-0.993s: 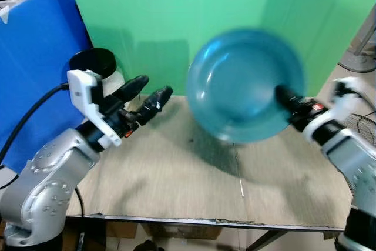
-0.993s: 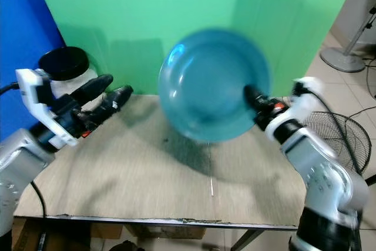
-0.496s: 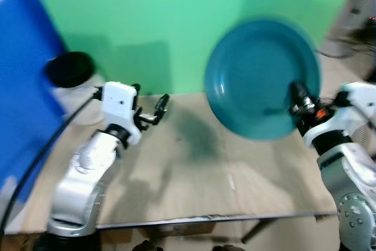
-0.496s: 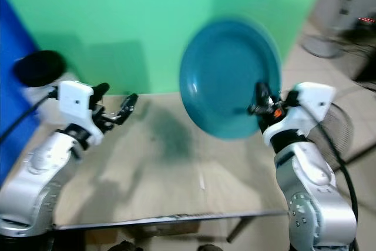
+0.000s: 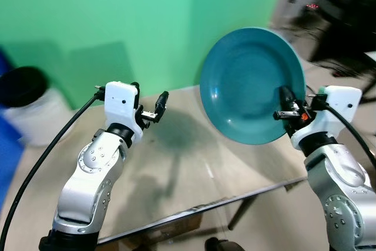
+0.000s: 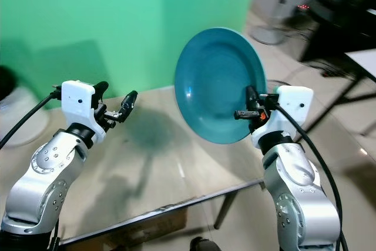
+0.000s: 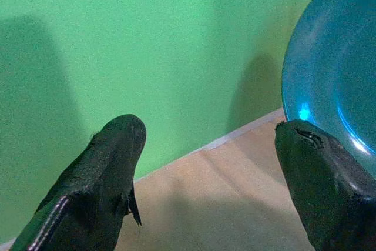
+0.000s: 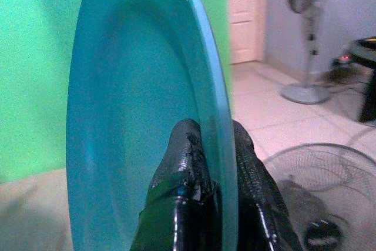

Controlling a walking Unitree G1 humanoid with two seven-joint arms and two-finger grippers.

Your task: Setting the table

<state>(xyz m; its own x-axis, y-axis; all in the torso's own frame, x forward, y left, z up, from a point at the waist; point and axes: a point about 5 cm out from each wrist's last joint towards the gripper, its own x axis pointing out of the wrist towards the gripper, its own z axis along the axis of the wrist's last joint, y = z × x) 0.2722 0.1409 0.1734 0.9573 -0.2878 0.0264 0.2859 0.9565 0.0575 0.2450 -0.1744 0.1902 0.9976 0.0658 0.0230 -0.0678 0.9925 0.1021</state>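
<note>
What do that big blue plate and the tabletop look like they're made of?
The plate, held up on edge by the right tool, looks like glossy plastic or glazed ceramic: a smooth teal surface with bright glints. Which one, I can't tell. The table looks like matte pale wood or laminate, with faint grain and a rough front edge.

Dark-lidded jar (image 5: 20,95) blurred, cut by frame edge.

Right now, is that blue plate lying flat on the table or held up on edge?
On edge. The right hand pinches the plate by its rim, clear above the table.
</note>
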